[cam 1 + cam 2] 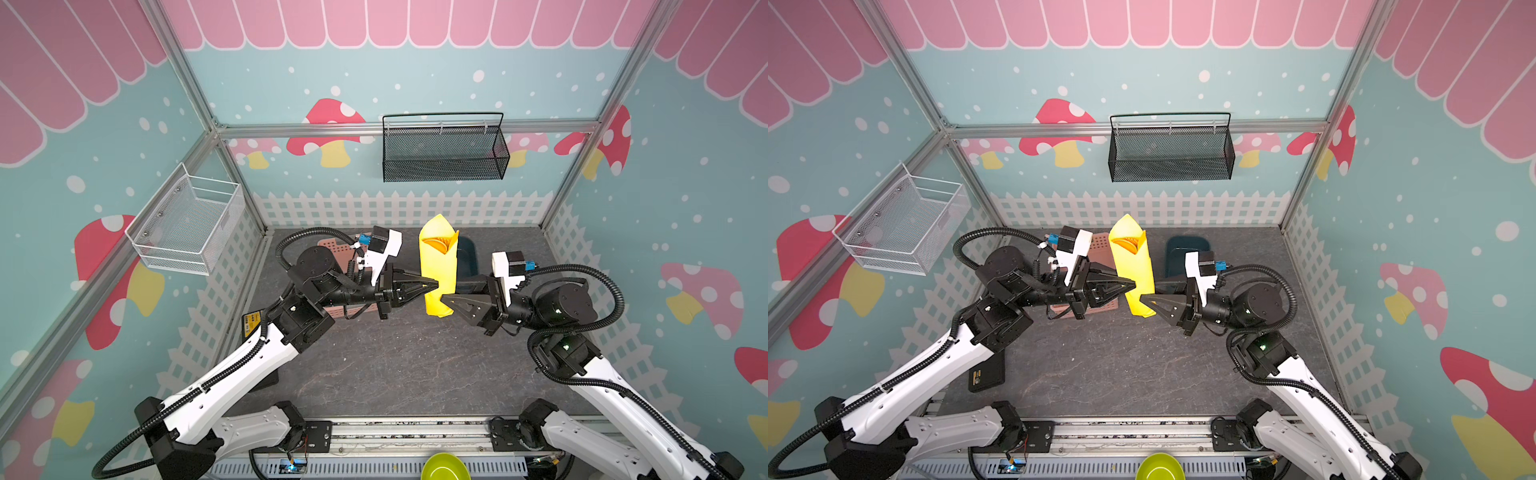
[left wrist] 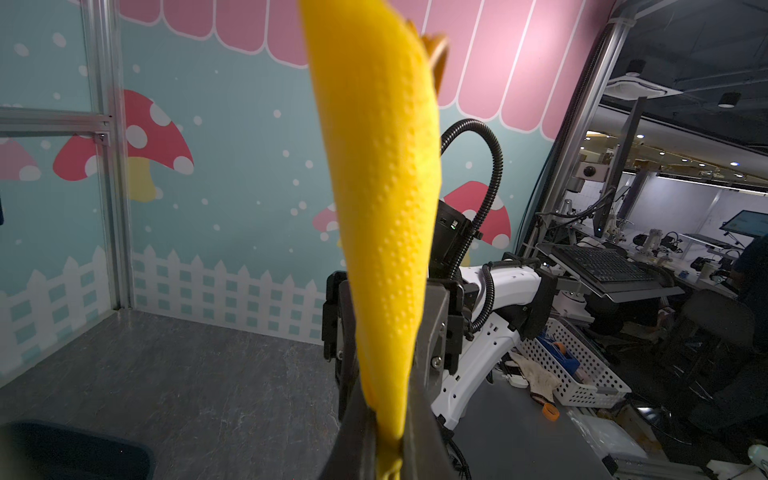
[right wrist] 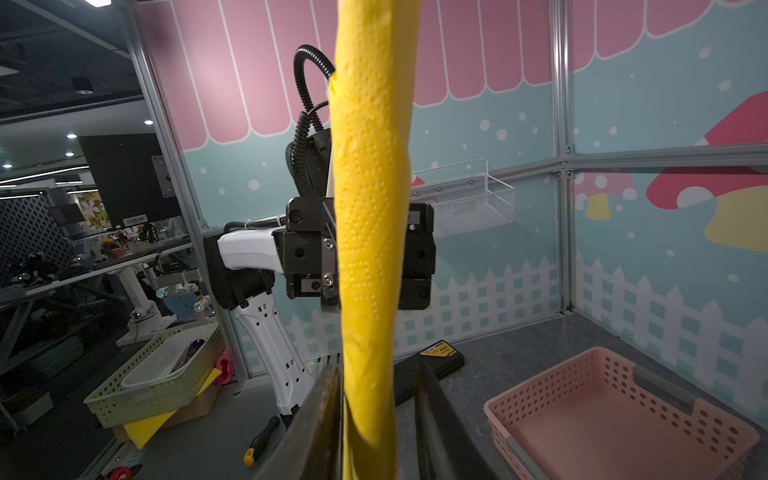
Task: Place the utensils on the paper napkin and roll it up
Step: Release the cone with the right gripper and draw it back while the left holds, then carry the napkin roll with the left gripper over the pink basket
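The paper napkin (image 1: 438, 270), rolled around the utensils (image 1: 439, 246) peeking from its top, is held upright over the counter (image 1: 395, 365), just beside the pink basket (image 3: 623, 415). The left pincer (image 1: 435, 285) clamps the roll's lower part. The right pincer (image 1: 444, 297), opposite the basket, stands parted around it. The right should probably back straight off, so nothing unwinds.

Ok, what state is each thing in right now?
paper napkin: rolled, upright, held off the table.
utensils: wrapped inside, orange tips showing at the top.
left gripper: shut on the paper napkin.
right gripper: open, jaws around the paper napkin's lower end.
pink basket: nothing visible inside.
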